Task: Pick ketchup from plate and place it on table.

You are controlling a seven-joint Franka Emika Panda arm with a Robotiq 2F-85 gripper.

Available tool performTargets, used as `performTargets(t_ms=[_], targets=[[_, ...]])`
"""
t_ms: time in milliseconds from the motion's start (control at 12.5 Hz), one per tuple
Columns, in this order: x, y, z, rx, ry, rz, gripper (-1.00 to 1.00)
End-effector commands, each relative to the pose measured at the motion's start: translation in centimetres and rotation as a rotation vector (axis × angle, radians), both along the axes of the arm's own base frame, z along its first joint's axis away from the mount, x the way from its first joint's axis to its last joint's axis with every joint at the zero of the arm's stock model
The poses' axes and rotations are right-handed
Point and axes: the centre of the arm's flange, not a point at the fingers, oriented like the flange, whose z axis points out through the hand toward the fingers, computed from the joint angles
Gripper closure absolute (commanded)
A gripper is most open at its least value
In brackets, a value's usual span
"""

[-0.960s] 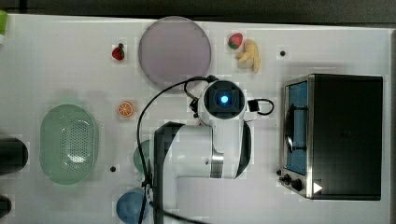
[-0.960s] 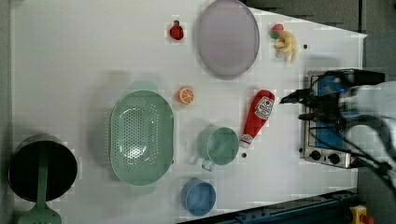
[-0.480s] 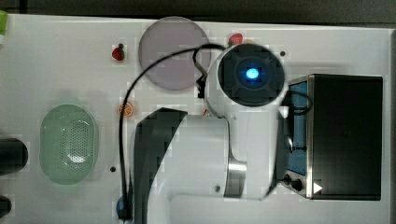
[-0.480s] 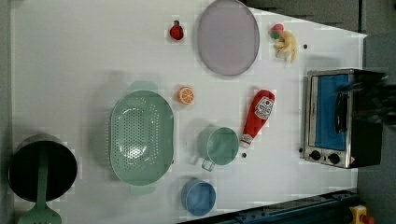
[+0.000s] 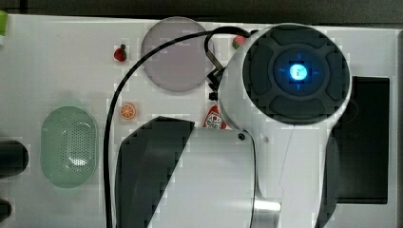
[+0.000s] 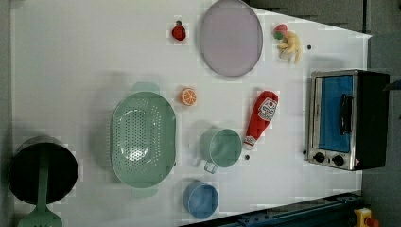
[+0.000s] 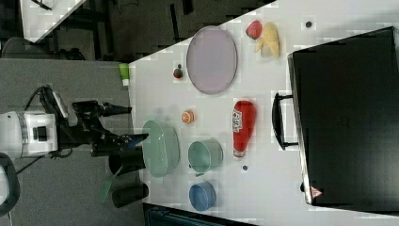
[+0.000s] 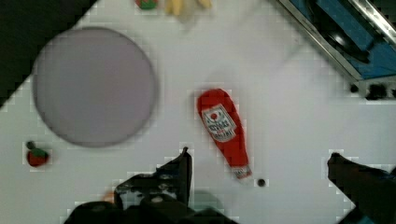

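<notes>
Your gripper (image 8: 259, 172) is hanging high above the counter (image 6: 85, 61) with its fingers (image 8: 180, 170) spread wide apart and nothing between them; in the wrist view you are seeing the two dark fingertips framing the ketchup's whitish end beneath. In the right view the gripper (image 7: 129, 123) is showing at the picture's left, well off from the things on the counter.

You are looking at the ketchup (image 6: 261, 118) lying flat on the counter, not on the plate (image 6: 230, 38). In the left view it is lying below the plate and apart from it, with its whitish end pointing toward the green cup (image 6: 221, 148) and sitting just beside that cup's rim. A small dark dot on the counter is sitting near that same end. In the top view the arm is covering most of the bottle, leaving only a bit of red and white label peeking out.

The plate is sitting bare. A strawberry (image 6: 178, 32) is resting just beside it on the left view's left, an orange slice (image 6: 188, 96) is lying below it, and a toaster oven (image 6: 347, 119) is standing at the left view's right, near the ketchup.
</notes>
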Motion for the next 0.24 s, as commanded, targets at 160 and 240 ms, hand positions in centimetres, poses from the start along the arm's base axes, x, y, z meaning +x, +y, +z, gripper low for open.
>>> performTargets(t_ms=[160,240], targets=[[0.23,1.67,-2.66,0.010,0.087,-0.004,-1.00],[0.24,1.67,-2.77,0.011,0.089,-0.004,-1.00]])
